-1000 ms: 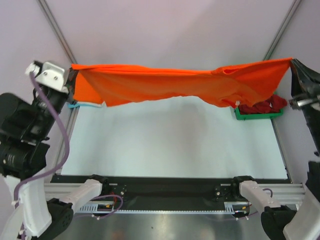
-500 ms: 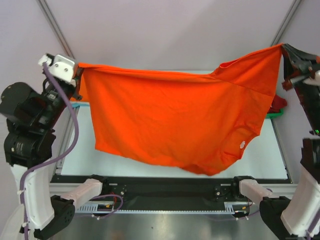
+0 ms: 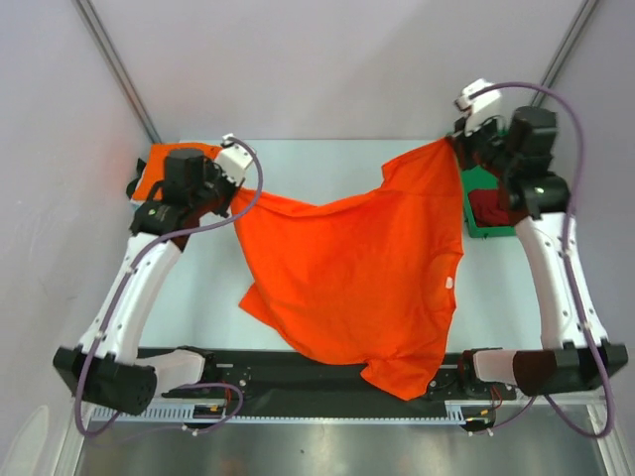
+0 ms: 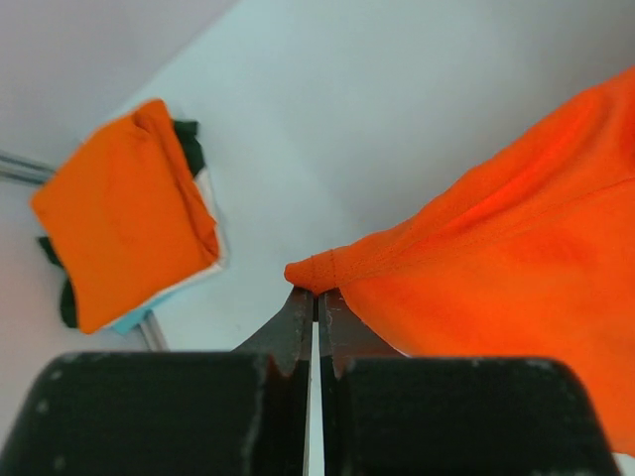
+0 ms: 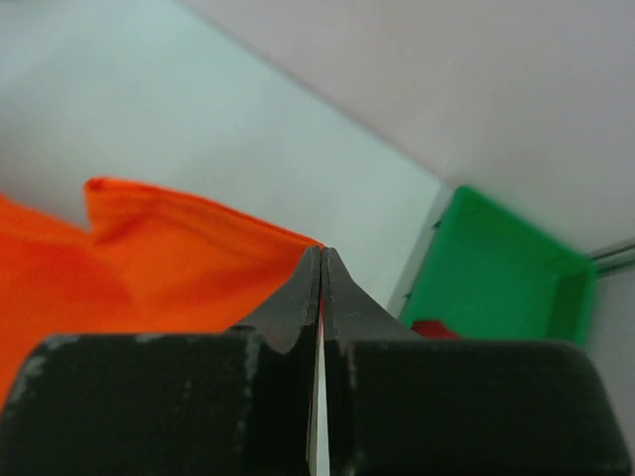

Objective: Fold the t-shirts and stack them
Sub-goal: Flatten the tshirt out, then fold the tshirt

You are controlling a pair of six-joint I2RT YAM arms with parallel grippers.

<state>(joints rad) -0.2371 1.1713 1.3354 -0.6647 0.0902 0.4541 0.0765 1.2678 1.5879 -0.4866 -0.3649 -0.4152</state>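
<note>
A bright orange t-shirt (image 3: 367, 268) hangs stretched between my two grippers and drapes over the table's near edge. My left gripper (image 3: 234, 194) is shut on its left corner; the pinch shows in the left wrist view (image 4: 317, 290). My right gripper (image 3: 456, 144) is shut on its right corner, as the right wrist view (image 5: 321, 250) shows. A stack of folded t-shirts (image 3: 159, 171), orange on top with pale blue beneath, lies at the far left; it also shows in the left wrist view (image 4: 129, 223). A dark red t-shirt (image 3: 488, 206) lies in the green tray.
The green plastic tray (image 3: 477, 181) stands at the table's right edge, also seen in the right wrist view (image 5: 496, 268). Grey frame posts rise at the back left and back right corners. The black rail runs along the near edge.
Both grippers have come down and inward from high at the sides. The orange t-shirt, first stretched wide in the air, now sags lower between them and drapes toward the near edge.
</note>
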